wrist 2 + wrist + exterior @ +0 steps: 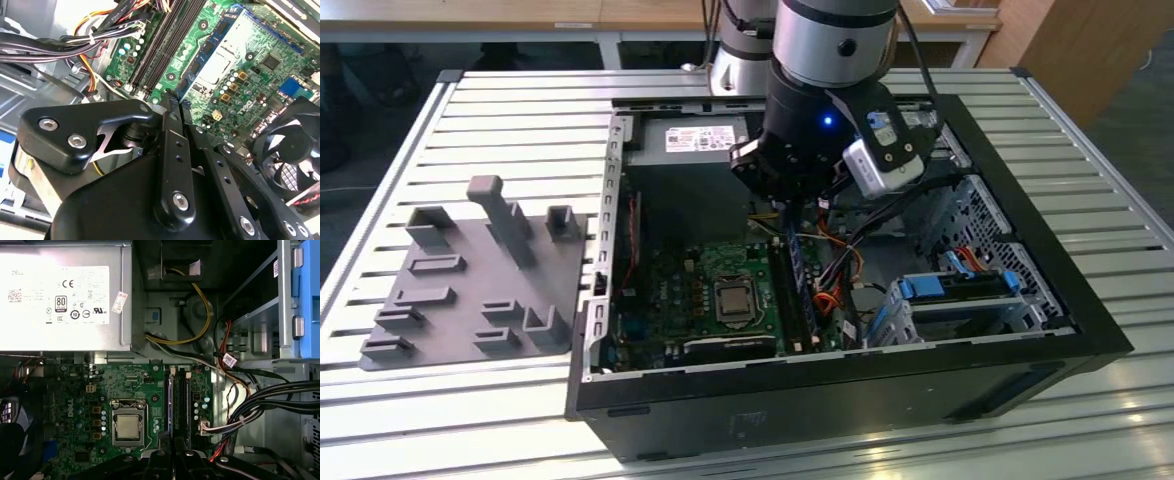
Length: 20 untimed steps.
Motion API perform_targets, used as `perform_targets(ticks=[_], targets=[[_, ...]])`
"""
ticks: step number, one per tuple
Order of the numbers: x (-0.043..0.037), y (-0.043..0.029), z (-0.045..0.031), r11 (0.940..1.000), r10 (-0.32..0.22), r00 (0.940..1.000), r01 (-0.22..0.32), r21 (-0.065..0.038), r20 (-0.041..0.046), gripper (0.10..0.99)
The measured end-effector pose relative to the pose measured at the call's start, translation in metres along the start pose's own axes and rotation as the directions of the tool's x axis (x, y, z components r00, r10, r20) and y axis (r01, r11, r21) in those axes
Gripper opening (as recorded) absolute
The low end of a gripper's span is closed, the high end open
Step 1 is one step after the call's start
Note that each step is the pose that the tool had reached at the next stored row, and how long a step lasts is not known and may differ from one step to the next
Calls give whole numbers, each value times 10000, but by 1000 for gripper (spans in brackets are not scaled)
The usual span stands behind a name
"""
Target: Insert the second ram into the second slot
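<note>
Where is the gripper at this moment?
The gripper hangs inside the open case over the memory slots, to the exterior view's right of the processor socket.

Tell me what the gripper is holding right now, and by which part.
It cannot be told. The gripper hangs above the memory slots on the motherboard, and its own body hides whatever it may grip.

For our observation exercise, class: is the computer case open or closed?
Open. In the exterior view the computer case is uncovered on its upward side; motherboard and power supply lie exposed.
</note>
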<state>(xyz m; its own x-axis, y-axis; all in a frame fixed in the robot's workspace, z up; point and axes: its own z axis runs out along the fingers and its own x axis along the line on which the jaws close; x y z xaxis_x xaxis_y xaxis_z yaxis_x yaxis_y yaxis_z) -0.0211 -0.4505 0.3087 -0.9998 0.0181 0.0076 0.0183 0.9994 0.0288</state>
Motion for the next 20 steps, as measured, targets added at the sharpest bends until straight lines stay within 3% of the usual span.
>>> perform_targets(ticks=[4, 9, 13, 20], targets=[[-4, -29, 70, 10000, -1, 10000, 1, 3, -1, 137], [-7, -142, 119, 10000, 0, 10000, 0, 1, -35, 137], [-7, -144, 171, 10000, 5, 9999, -5, 1, -144, 137], [-67, -146, 298, 10000, 4, 9999, -4, 0, -168, 137]])
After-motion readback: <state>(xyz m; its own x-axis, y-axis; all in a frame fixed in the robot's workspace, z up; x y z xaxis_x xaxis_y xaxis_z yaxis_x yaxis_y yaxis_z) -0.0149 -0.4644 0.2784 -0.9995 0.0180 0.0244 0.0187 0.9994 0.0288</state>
